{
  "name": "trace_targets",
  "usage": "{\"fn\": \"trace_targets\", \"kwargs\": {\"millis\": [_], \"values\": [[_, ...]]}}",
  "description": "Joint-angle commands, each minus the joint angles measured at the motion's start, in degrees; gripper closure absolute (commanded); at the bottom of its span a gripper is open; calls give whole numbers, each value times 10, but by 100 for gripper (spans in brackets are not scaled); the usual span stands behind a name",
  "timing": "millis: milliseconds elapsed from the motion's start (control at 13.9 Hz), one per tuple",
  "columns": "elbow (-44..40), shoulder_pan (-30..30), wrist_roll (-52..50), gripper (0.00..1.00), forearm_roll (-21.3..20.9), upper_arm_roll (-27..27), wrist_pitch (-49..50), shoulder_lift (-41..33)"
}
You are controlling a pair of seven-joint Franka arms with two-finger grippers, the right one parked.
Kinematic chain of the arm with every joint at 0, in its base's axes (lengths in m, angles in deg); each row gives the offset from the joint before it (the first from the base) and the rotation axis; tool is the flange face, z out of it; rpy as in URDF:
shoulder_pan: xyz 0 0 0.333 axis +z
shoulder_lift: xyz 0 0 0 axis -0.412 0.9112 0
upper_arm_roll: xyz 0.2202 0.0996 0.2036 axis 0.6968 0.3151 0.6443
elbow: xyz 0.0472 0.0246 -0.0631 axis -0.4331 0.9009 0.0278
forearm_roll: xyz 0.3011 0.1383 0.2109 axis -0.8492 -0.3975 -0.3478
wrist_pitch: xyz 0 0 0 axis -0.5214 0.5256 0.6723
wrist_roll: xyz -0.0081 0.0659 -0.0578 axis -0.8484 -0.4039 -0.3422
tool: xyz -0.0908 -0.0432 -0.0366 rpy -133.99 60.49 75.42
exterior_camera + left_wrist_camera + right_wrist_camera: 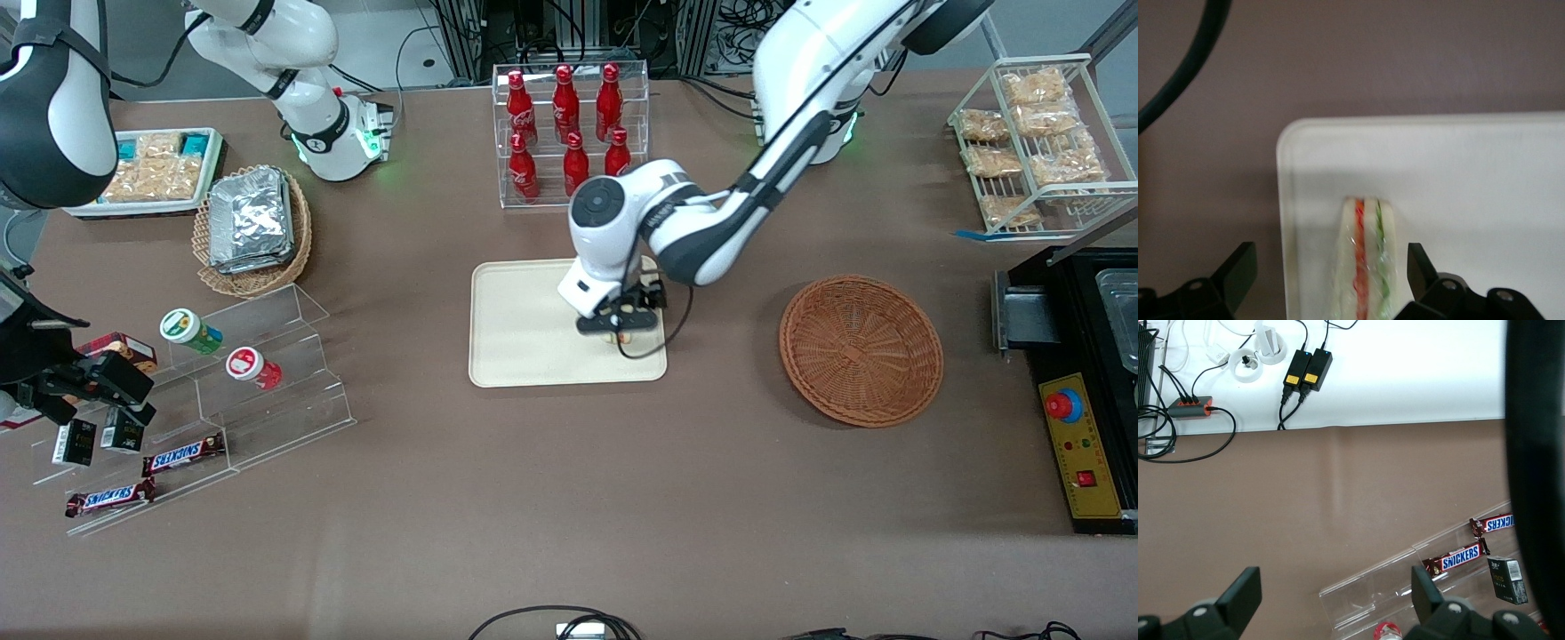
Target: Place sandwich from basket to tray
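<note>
You had the gripper (620, 327) well above the tray (520, 329), at its end toward the basket (861, 348), fingers (1238, 273) spread above the sandwich (1365, 263). The sandwich stood on edge on the tray, near its rim. The basket lay well apart, toward the working arm's end of the table (569, 498).

Brown-clothed table (569, 498), white floor (1405, 373) with cables, even indoor light

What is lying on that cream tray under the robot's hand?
A wrapped sandwich stands on the tray, below the open gripper fingers. The arm hides the tray part beneath it.
</note>
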Motion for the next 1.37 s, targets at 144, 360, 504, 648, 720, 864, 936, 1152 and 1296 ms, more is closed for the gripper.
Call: {"fn": "trace_targets", "kwargs": {"millis": [144,360,504,648,720,864,936,1152,1296], "values": [[-7,85,-6,0,30,-3,57,-73],[-34,122,3,1,30,-3,117,-90],[-61,138,10,1,31,-4,159,-90],[-73,161,57,1,52,-4,179,-100],[-73,177,95,1,71,-4,184,-112],[-76,215,183,1,116,-2,219,-146],[-76,229,230,1,132,2,236,-166],[-73,229,367,1,208,95,268,-228],[-73,228,470,1,241,150,306,-261]]}}
